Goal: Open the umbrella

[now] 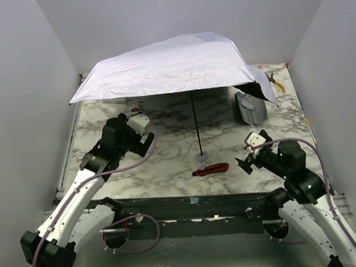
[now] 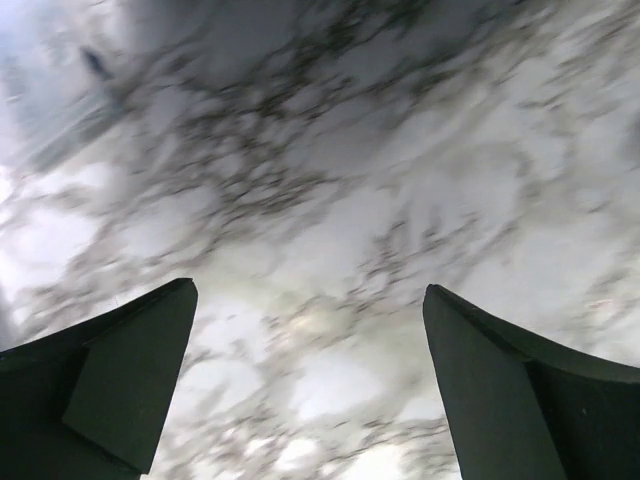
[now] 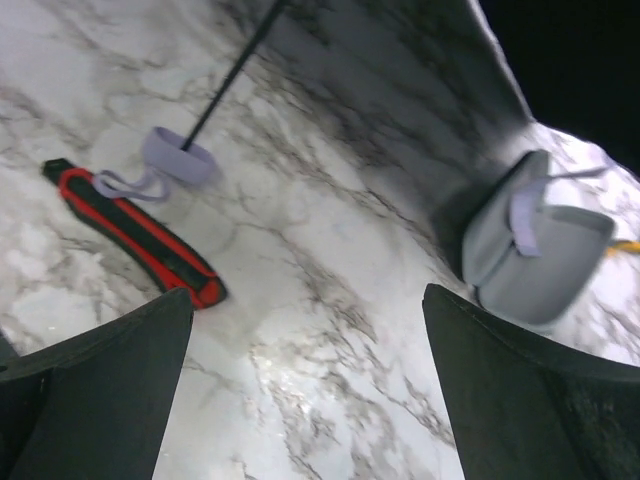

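The umbrella stands open on the marble table, its pale lilac-white canopy spread wide across the back. Its thin black shaft runs down to the small pale knob handle on the table; shaft and handle also show in the right wrist view, with the canopy's black underside at top right. My left gripper is open and empty over bare marble, left of the shaft. My right gripper is open and empty, right of the handle. Neither touches the umbrella.
A red-and-black utility knife lies just in front of the handle, also in the right wrist view. A grey oval fabric pouch sits under the canopy's right edge. Yellow-handled pliers lie at the far right. White walls enclose the table.
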### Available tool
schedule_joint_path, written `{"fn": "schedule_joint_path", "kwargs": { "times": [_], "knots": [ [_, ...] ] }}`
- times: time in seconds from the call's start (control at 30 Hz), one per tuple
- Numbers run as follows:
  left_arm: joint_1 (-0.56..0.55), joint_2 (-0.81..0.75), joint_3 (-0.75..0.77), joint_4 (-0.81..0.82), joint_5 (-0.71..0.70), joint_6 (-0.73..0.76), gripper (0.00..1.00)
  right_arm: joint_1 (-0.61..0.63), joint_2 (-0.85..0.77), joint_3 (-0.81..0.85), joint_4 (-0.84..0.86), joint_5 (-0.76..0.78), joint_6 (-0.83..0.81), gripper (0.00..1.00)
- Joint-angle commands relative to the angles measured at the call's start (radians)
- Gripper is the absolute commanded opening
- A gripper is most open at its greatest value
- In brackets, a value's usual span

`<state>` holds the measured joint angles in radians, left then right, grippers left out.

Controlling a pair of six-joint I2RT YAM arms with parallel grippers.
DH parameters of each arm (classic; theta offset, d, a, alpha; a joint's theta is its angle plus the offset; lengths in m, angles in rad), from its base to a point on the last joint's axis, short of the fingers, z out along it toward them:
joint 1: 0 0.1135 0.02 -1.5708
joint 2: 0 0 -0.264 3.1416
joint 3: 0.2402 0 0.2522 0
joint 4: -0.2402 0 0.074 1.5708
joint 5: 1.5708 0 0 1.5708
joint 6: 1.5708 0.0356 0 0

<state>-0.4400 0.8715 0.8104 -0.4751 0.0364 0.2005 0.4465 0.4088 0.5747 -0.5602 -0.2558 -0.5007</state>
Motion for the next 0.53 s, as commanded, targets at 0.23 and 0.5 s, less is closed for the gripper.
{"fn": "schedule_joint_path", "kwargs": {
  "times": [0.23, 0.5],
  "knots": [
    [0.124, -0.256, -0.240, -0.010, -0.394, 0.243, 0.98, 0.001, -0.094, -0.021, -0.018, 0.418, 0.024, 1.00],
    [0.133, -0.277, -0.235, 0.036, -0.405, 0.284, 0.98, -0.003, -0.084, -0.030, 0.012, 0.404, -0.016, 1.00]
  ]
}}
